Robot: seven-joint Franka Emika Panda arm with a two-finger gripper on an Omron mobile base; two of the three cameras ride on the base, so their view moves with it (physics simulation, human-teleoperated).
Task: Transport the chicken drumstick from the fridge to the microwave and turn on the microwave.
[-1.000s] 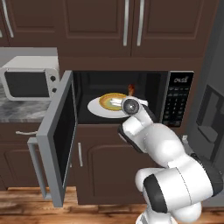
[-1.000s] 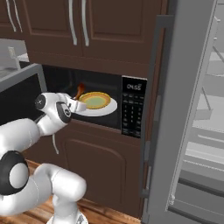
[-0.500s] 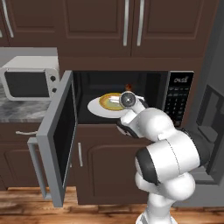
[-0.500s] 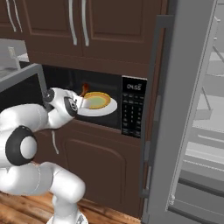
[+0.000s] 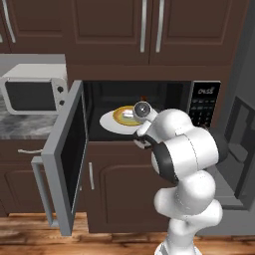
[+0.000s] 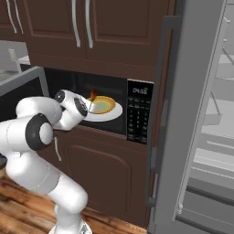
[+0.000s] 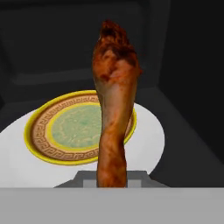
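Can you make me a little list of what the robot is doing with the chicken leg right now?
holding: gripper shut on the chicken drumstick, which sticks out ahead of it
where: at the open front of the microwave
inside: yellow-rimmed plate on the white turntable
chicken on plate: not yet
microwave door: door swung wide open
fridge: fridge standing open beside the microwave

base views flank microwave, hand view inside

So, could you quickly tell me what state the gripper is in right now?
Gripper: closed on the chicken drumstick, holding it above the plate in the open microwave.
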